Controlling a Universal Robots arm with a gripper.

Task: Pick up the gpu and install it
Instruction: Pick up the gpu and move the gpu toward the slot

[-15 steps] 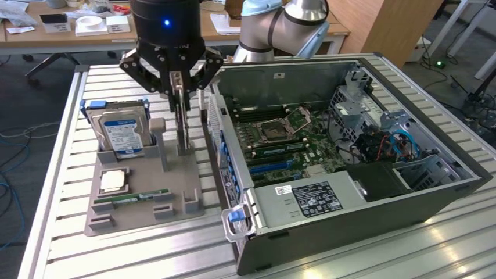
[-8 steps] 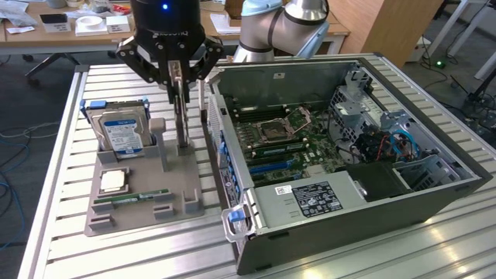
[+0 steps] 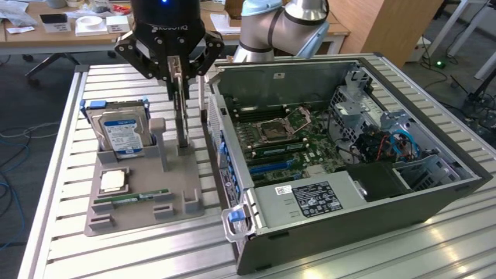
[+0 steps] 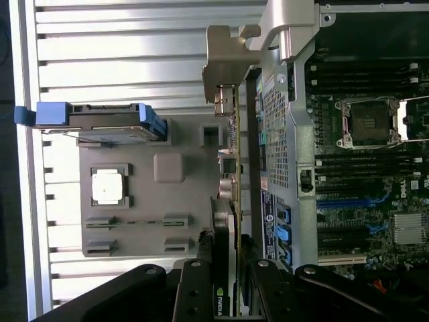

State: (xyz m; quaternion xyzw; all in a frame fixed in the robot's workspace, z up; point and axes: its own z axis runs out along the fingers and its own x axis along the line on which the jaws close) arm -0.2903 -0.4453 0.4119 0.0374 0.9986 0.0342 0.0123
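Both jaws of my black gripper (image 3: 183, 72) clamp the thin dark gpu (image 3: 183, 116), upper centre-left. Upright hold likely suits edge-first slotting.

A table (image 3: 54, 244) of ribbed, silvery metal slats with a soft sheen carries a matt gray plastic holder (image 3: 147, 221). The computer case (image 3: 372, 203) is dull gray sheet metal. The gpu (image 4: 226, 221) has a bare, silvery metal bracket (image 4: 224, 60). The gripper (image 3: 183, 78) is glossy black. The hard drive (image 3: 120, 136) bears a smooth label.
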